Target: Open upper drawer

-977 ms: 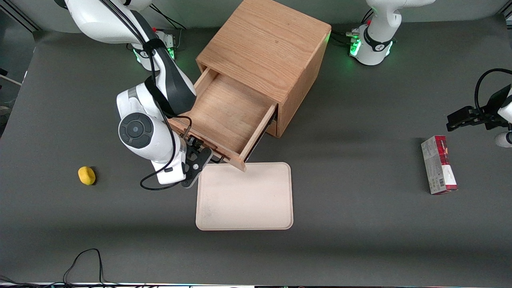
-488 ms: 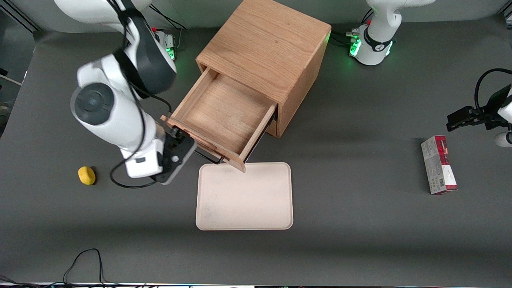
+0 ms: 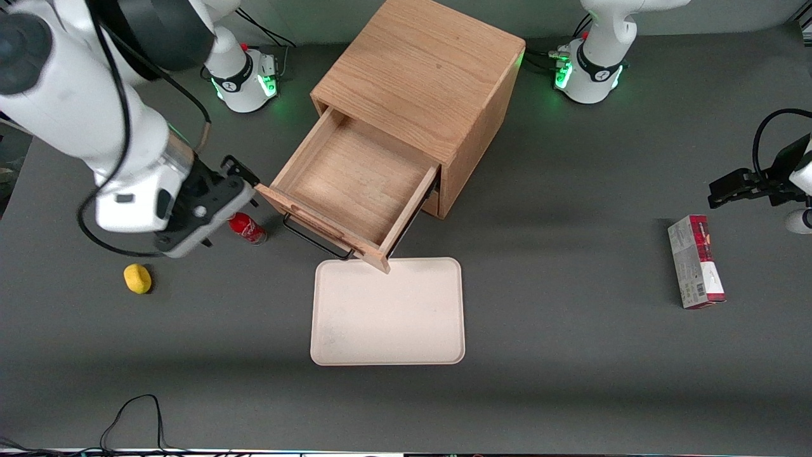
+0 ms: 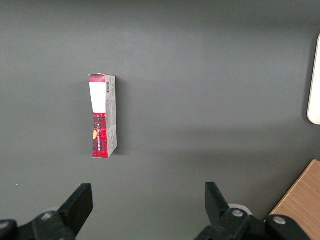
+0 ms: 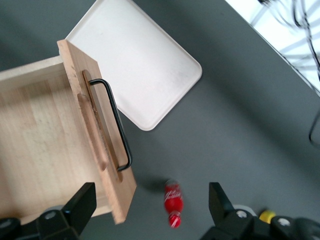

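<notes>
While the upper drawer (image 3: 352, 184) stands pulled far out of the cabinet (image 3: 422, 82), at frame centre, our tool (image 3: 231, 190) hangs wide open and empty beside it (handle released); we judge only retreat remains.

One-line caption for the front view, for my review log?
Upper drawer pulled out of the oak cabinet and empty; open gripper raised clear of its handle, above a red bottle.

The gripper (image 3: 229, 187) partly hides the red bottle (image 3: 248, 229), whose label seems unreadable.
</notes>
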`<action>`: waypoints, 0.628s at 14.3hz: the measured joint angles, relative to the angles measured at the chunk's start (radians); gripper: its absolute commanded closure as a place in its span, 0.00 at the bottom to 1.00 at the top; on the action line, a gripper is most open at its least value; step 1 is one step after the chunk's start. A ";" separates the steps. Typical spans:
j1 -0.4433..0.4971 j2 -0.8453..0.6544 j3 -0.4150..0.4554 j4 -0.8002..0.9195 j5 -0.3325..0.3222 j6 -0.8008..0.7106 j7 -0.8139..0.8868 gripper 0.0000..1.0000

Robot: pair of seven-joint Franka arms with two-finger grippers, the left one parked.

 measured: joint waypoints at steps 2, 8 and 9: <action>0.000 -0.033 -0.017 -0.002 -0.003 -0.043 0.134 0.00; -0.007 -0.049 -0.164 -0.022 -0.005 -0.075 0.276 0.00; -0.027 -0.051 -0.174 -0.028 -0.005 -0.073 0.280 0.00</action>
